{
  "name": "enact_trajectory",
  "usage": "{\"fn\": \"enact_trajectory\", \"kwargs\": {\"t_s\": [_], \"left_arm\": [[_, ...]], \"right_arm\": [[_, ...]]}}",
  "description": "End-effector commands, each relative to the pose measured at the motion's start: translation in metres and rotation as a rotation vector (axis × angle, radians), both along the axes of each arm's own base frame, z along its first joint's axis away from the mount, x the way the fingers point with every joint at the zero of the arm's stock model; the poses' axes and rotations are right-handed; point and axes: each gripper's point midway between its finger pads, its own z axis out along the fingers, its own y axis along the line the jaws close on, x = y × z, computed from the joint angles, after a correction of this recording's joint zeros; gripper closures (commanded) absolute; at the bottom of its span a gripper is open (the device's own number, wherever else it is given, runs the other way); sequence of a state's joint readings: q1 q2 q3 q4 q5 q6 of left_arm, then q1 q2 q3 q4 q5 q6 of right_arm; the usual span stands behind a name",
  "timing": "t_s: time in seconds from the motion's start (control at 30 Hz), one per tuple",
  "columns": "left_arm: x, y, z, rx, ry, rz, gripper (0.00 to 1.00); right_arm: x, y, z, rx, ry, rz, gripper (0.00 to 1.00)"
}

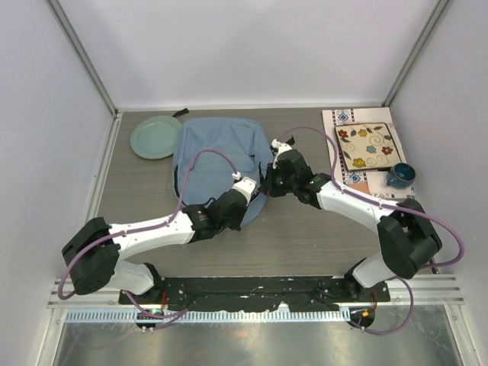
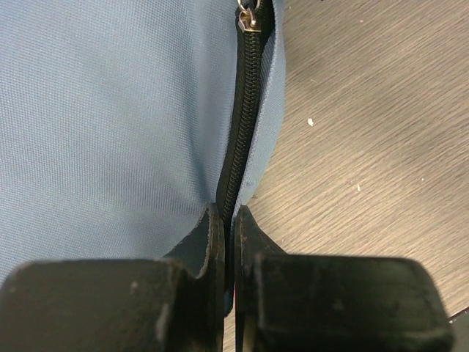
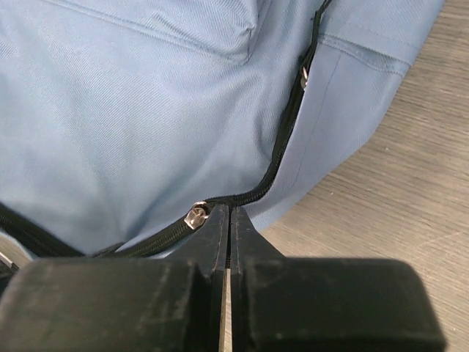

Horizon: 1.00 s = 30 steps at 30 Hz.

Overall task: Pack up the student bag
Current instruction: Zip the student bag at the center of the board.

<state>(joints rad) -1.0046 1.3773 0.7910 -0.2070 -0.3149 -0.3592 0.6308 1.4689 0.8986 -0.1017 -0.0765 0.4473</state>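
Left end effector (image 2: 227, 220) & right end effector (image 3: 224, 218) both pinched shut on zipper (image 2: 245, 110) of student bag (image 1: 217, 152), lying on desk (image 1: 305, 236)

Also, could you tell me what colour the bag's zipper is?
The zipper is black; left wrist view shows it best.

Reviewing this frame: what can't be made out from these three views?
- Inside of the light-blue fabric backpack: all views, its fabric hides it.
- What the shut right hand pinches beside the silver zipper pull: right wrist view, its own fingers cover it.
- How much of the dark zipper the shut left hand grips: left wrist view, fingers cover it.
- Backpack's near edge: top view, left arm covers part of it.
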Motion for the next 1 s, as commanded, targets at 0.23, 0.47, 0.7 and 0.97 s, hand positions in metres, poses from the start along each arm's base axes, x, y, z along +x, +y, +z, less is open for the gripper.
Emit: {"fn": "enact_trajectory", "kwargs": {"t_s": [0.23, 0.47, 0.7, 0.97], "left_arm": [[-0.018, 0.024, -0.002, -0.028, 0.029, 0.049, 1.0], [-0.021, 0.023, -0.006, -0.026, 0.041, 0.044, 1.0], [-0.029, 0.029, -0.004, -0.067, 0.051, 0.048, 1.0], [-0.043, 0.029, -0.003, -0.126, 0.087, 0.045, 1.0]], "right_arm": [[0.042, -0.035, 0.022, -0.119, -0.097, -0.133, 0.99], [0.039, -0.053, 0.017, -0.17, -0.095, -0.173, 0.99], [0.07, -0.062, 0.023, -0.199, -0.121, -0.25, 0.99], [0.106, -0.068, 0.037, -0.16, -0.157, -0.337, 0.99]]}}
